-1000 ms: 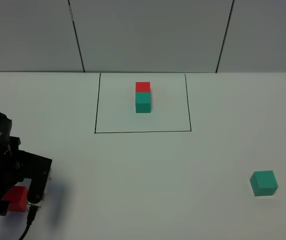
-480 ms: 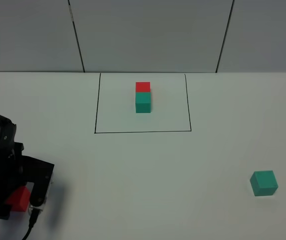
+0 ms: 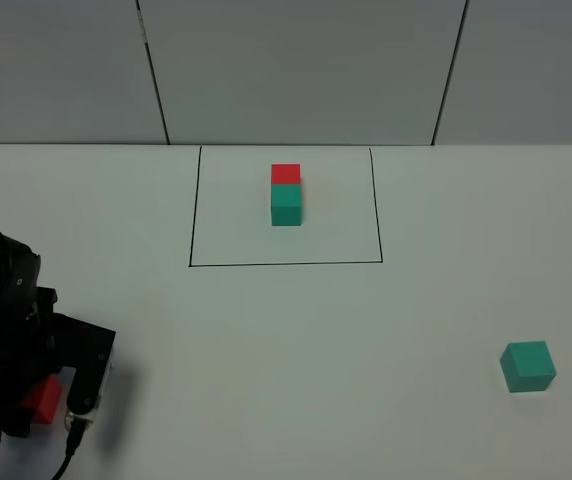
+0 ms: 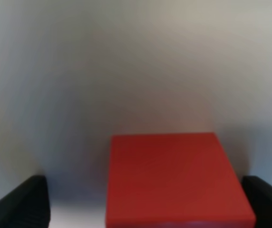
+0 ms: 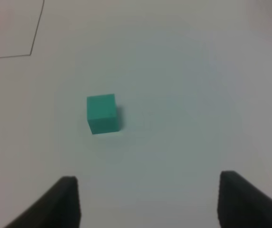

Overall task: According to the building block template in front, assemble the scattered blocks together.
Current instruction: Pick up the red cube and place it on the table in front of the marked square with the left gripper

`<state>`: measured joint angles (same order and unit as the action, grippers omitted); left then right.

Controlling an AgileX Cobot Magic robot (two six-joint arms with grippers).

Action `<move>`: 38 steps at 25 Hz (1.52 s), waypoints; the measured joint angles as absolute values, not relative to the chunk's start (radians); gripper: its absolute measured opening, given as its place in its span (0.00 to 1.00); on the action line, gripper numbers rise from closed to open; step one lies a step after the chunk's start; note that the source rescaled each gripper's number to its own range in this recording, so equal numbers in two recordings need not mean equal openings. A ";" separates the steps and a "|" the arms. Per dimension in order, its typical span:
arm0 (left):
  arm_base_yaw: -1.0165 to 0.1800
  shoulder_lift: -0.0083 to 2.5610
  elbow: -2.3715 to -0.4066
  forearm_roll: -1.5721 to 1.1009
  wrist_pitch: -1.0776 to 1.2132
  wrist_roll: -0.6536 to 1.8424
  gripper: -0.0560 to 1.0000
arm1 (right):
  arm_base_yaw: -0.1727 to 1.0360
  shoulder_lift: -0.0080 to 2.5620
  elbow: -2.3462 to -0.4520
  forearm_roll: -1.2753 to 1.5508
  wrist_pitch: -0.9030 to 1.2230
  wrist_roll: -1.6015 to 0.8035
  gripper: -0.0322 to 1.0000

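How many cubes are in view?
4: a red cube and teal cube joined inside the drawn frame, a loose teal cube at right, a loose red cube inside the open left hand.

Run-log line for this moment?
left tool: open, straddling loose red cube | right tool: open, empty, short of loose teal cube | template: red and teal joined

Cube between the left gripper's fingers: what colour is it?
Plain red. The cube shows best in the left wrist view.

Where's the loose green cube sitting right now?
In the high view the loose teal cube sits alone at the near right, outside the black frame and far from the loose red cube at the left.
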<state>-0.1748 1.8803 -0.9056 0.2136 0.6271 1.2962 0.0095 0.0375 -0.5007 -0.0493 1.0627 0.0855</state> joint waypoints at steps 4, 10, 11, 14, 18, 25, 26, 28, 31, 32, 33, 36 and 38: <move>-0.175 1.880 -0.906 0.212 0.626 1.295 0.99 | 0.010 0.038 -0.501 -0.049 1.063 0.086 0.61; -0.175 1.880 -0.906 0.212 0.625 1.292 0.97 | 0.010 0.038 -0.501 -0.049 1.063 0.086 0.61; -0.175 1.880 -0.906 0.212 0.625 1.291 0.94 | 0.010 0.038 -0.501 -0.049 1.063 0.086 0.61; -0.175 1.880 -0.906 0.212 0.625 1.289 0.84 | 0.010 0.038 -0.501 -0.049 1.063 0.086 0.61; -0.175 1.880 -0.906 0.212 0.631 1.288 0.59 | 0.010 0.038 -0.501 -0.049 1.063 0.086 0.61; -0.175 1.880 -0.906 0.212 0.640 1.288 0.06 | 0.010 0.038 -0.501 -0.049 1.063 0.086 0.61; -0.175 1.880 -0.906 0.212 0.640 1.288 0.06 | 0.010 0.038 -0.501 -0.049 1.063 0.086 0.61; -0.175 1.880 -0.906 0.212 0.640 1.288 0.06 | 0.010 0.038 -0.501 -0.049 1.063 0.086 0.61; -0.175 1.880 -0.906 0.212 0.640 1.288 0.06 | 0.010 0.038 -0.501 -0.049 1.063 0.086 0.61; -0.175 1.880 -0.906 0.212 0.638 1.289 0.06 | 0.010 0.038 -0.501 -0.049 1.063 0.086 0.61; -0.175 1.880 -0.906 0.212 0.634 1.291 0.06 | 0.010 0.038 -0.501 -0.049 1.063 0.086 0.61; -0.175 1.880 -0.906 0.212 0.626 1.322 0.06 | 0.010 0.038 -0.501 -0.049 1.063 0.086 0.61; -0.175 1.880 -0.906 0.212 0.626 1.330 0.06 | 0.010 0.038 -0.501 -0.049 1.063 0.086 0.61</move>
